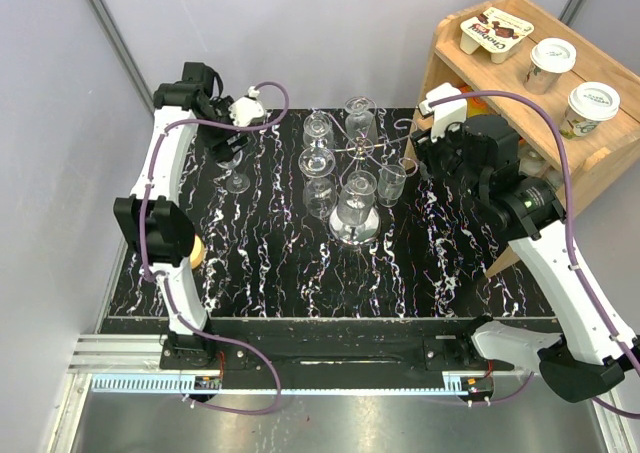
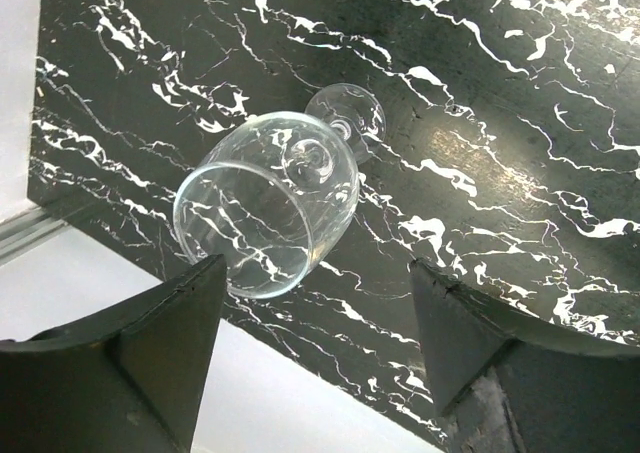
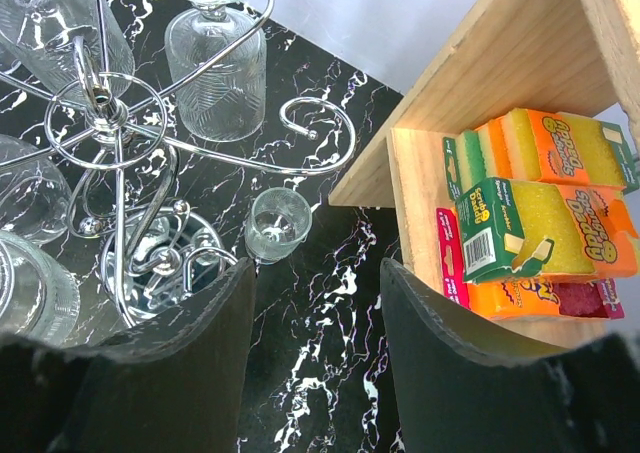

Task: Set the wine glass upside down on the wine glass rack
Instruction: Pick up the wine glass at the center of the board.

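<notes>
The table [image 1: 430, 263] has a black top with white veins like marble. Along its near edge runs a metal rail [image 1: 330, 383], and grey walls [image 1: 330, 33] stand behind it. At the far right corner stands a wooden shelf [image 1: 450, 63], partly over the table edge. On top of the shelf lies a pack of dessert cups [image 1: 495, 31] with a printed cover. Beside it stand two paper cups with white lids [image 1: 551, 63], one nearer to the pack, the other [image 1: 592, 106] more to the front. Inside the shelf lie packs of sponges [image 3: 540, 228], yellow, orange and green, stacked on each other. A small clear tumbler [image 3: 278, 223] stands upright on the table.
</notes>
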Motion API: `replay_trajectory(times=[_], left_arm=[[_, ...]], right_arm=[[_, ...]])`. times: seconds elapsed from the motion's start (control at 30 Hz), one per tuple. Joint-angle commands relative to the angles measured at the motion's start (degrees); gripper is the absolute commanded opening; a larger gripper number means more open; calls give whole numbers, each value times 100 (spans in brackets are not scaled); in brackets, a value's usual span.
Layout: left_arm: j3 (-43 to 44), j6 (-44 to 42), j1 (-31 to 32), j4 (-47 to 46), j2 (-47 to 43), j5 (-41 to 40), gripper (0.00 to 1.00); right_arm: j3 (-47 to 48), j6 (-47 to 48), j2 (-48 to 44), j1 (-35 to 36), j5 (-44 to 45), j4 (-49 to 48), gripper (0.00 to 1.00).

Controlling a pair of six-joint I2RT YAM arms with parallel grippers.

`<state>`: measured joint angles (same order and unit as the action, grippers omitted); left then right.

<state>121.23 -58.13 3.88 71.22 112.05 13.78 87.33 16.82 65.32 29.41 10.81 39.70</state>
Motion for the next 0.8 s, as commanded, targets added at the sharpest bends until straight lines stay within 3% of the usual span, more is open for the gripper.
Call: replay_trajectory(times=[0.0,0.4,0.77], left_arm=[[445,-374,-10,234,281,336,76],[621,-673,183,682,774,107,54],[648,-630,192,841,783,-68,26]], right_arm=[[12,23,-19,-84,-97,-129,58],[-14,6,33,-146,-158,-130,57],[3,-3,7,-172,-193,-129,56]])
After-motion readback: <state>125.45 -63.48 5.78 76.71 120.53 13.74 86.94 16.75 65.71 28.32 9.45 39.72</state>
